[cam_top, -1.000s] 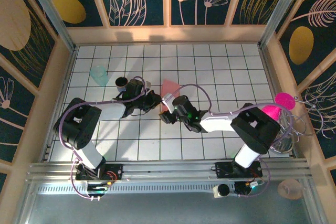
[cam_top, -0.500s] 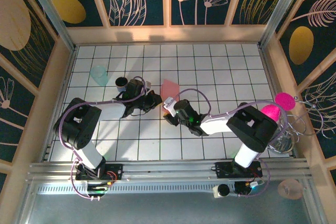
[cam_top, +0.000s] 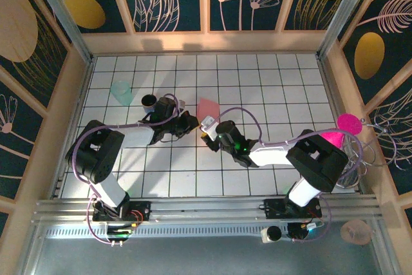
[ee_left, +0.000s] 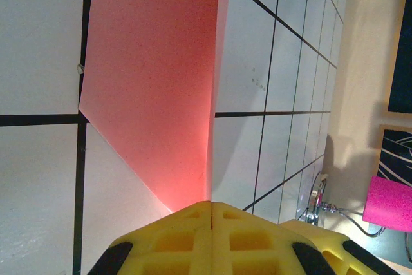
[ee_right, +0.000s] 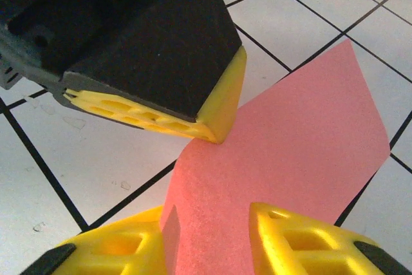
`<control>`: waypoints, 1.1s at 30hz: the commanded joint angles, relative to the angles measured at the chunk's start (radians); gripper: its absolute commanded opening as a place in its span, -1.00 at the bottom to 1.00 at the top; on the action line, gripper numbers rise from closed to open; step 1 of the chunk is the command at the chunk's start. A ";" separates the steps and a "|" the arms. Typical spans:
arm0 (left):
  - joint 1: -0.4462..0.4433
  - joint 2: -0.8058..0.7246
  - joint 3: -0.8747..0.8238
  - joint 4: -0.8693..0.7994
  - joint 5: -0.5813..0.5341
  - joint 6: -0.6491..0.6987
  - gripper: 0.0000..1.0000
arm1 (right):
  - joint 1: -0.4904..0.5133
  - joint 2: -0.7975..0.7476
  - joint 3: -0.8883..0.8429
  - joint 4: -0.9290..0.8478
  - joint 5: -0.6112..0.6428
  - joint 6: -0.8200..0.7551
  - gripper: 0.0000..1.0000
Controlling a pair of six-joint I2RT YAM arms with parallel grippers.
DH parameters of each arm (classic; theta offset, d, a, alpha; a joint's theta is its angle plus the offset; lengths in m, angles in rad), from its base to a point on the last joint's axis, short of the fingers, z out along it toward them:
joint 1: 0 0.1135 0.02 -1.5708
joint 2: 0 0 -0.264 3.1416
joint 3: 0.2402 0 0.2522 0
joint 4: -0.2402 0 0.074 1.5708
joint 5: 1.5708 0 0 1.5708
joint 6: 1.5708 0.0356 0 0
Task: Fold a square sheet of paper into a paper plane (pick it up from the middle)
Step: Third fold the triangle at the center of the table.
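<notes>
light, floppy square sheet of paper [ee_right: 302,133], pinched at its edge in the clamped left gripper [ee_left: 211,214]; right gripper [ee_right: 206,241] just beside, jaws apart astride it. likely creases easily; grip the fold.

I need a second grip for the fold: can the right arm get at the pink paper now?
Probably yes: the paper sits between the open fingers of the right pincer, and the left pincer clamps only one end.

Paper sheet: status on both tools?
Left tool shut on sheet. Right tool open, jaws astride its curled edge. Nothing blocking.
</notes>
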 commanded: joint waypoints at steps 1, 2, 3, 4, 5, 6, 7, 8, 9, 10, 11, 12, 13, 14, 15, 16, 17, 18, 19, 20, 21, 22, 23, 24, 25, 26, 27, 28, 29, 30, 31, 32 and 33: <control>0.006 -0.010 -0.002 0.010 0.019 -0.007 -1.00 | 0.011 -0.009 0.002 0.004 -0.028 -0.007 -0.45; 0.006 -0.011 -0.003 0.010 0.018 -0.007 -1.00 | 0.011 -0.007 0.005 -0.004 -0.038 -0.007 -0.52; 0.006 -0.012 -0.002 0.008 0.017 -0.008 -1.00 | 0.012 -0.005 0.007 -0.009 -0.050 -0.008 -0.61; 0.006 -0.015 -0.003 0.005 0.016 -0.005 -1.00 | 0.011 -0.004 0.009 -0.014 -0.062 -0.006 -0.70; 0.007 -0.018 -0.001 -0.004 0.011 0.001 -0.95 | 0.011 -0.003 0.011 -0.021 -0.074 -0.003 -0.78; 0.009 -0.024 0.000 -0.021 -0.002 0.009 -0.83 | 0.011 -0.001 0.013 -0.027 -0.087 0.002 -0.85; 0.012 -0.030 0.001 -0.036 -0.018 0.019 -0.73 | 0.011 -0.001 0.015 -0.033 -0.101 0.006 -0.89; 0.018 -0.040 0.004 -0.059 -0.037 0.031 -0.61 | 0.012 -0.001 0.016 -0.036 -0.115 0.012 -0.95; 0.025 -0.052 0.005 -0.085 -0.058 0.045 -0.51 | 0.009 0.001 0.016 -0.040 -0.131 0.020 -0.99; 0.030 -0.065 0.006 -0.106 -0.086 0.059 -0.42 | 0.007 0.001 0.016 -0.043 -0.132 0.028 -1.00; 0.034 -0.079 0.011 -0.135 -0.117 0.079 -0.35 | 0.002 0.002 0.016 -0.048 -0.177 0.041 -1.00; 0.036 -0.093 0.021 -0.166 -0.148 0.099 -0.27 | -0.003 0.004 0.017 -0.054 -0.211 0.055 -1.00; 0.037 -0.103 0.030 -0.182 -0.165 0.116 -0.23 | -0.008 0.006 0.018 -0.060 -0.245 0.067 -1.00; 0.036 -0.111 0.037 -0.188 -0.167 0.132 -0.20 | -0.012 0.009 0.018 -0.063 -0.281 0.085 -1.00; 0.036 -0.117 0.042 -0.188 -0.162 0.136 -0.18 | -0.015 0.011 0.016 -0.064 -0.313 0.103 -1.00; 0.036 -0.120 0.046 -0.185 -0.160 0.141 -0.17 | -0.017 0.018 0.014 -0.061 -0.340 0.116 -1.00; 0.036 -0.120 0.051 -0.178 -0.153 0.143 -0.18 | -0.018 0.022 0.012 -0.057 -0.368 0.134 -1.00; 0.036 -0.116 0.054 -0.173 -0.143 0.143 -0.19 | -0.018 0.027 0.012 -0.054 -0.395 0.149 -1.00; 0.037 -0.107 0.059 -0.168 -0.133 0.144 -0.21 | -0.018 0.034 0.012 -0.053 -0.423 0.166 -1.00; 0.035 -0.096 0.065 -0.165 -0.121 0.144 -0.24 | -0.018 0.039 0.010 -0.048 -0.444 0.183 -1.00; 0.035 -0.085 0.066 -0.157 -0.112 0.143 -0.28 | -0.018 0.044 0.009 -0.041 -0.462 0.196 -1.00; 0.034 -0.073 0.067 -0.149 -0.103 0.141 -0.32 | -0.018 0.048 0.006 -0.033 -0.482 0.212 -1.00; 0.030 -0.060 0.069 -0.145 -0.096 0.142 -0.36 | -0.018 0.052 0.001 -0.023 -0.494 0.228 -1.00; 0.029 -0.048 0.070 -0.144 -0.095 0.141 -0.38 | -0.018 0.054 -0.002 -0.015 -0.505 0.241 -1.00; 0.027 -0.034 0.071 -0.144 -0.094 0.145 -0.42 | -0.018 0.056 -0.006 -0.008 -0.518 0.252 -1.00; 0.026 -0.023 0.073 -0.145 -0.094 0.149 -0.45 | -0.018 0.059 -0.009 0.000 -0.530 0.266 -1.00; 0.024 -0.010 0.074 -0.145 -0.095 0.152 -0.48 | -0.018 0.059 -0.014 0.010 -0.541 0.278 -1.00; 0.024 0.005 0.077 -0.149 -0.096 0.156 -0.51 | -0.019 0.060 -0.018 0.021 -0.558 0.291 -1.00; 0.021 0.013 0.083 -0.155 -0.096 0.164 -0.54 | -0.020 0.061 -0.021 0.031 -0.579 0.307 -1.00; 0.020 0.047 0.091 -0.163 -0.096 0.169 -0.56 | -0.023 0.062 -0.023 0.042 -0.595 0.319 -1.00; 0.017 0.064 0.098 -0.174 -0.101 0.177 -0.58 | -0.024 0.062 -0.027 0.053 -0.609 0.329 -1.00; 0.013 0.078 0.107 -0.181 -0.106 0.186 -0.60 | -0.025 0.064 -0.030 0.058 -0.619 0.337 -1.00; 0.011 0.087 0.114 -0.190 -0.114 0.193 -0.62 | -0.029 0.066 -0.029 0.061 -0.626 0.343 -1.00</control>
